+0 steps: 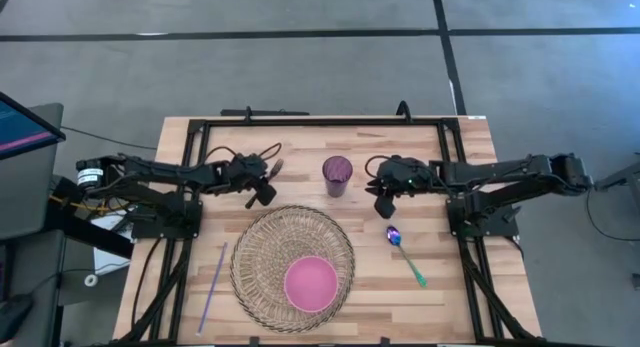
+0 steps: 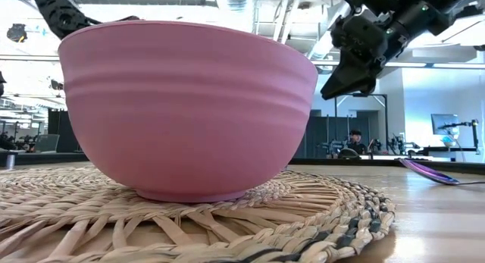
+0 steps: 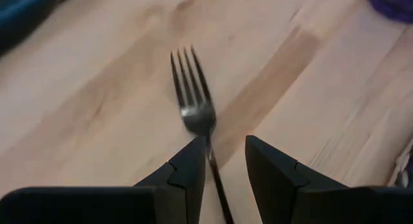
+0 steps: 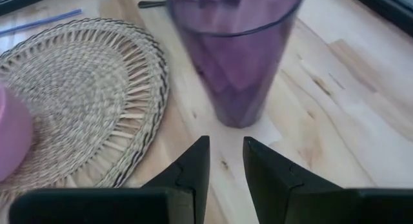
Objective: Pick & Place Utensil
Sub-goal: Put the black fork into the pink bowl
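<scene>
From above, the pale wooden worktop (image 1: 470, 297) carries a woven mat (image 1: 292, 268) with a pink bowl (image 1: 311, 283), set like a dinner place. The left gripper (image 1: 262, 180) sits beside the fork (image 1: 276, 167); the right gripper (image 1: 384, 201) waits near the purple cup (image 1: 337, 175), spoon (image 1: 405, 253) just beyond. Level across, the bowl fills the view. At the left wrist, narrowly parted fingers (image 3: 187, 172) straddle the fork handle, apparently lining up a grasp. The right wrist shows a narrow, empty gap.

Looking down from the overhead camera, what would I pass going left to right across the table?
Purple straw → left gripper with a fork → woven mat holding a pink bowl → purple cup → right gripper → spoon.
</scene>
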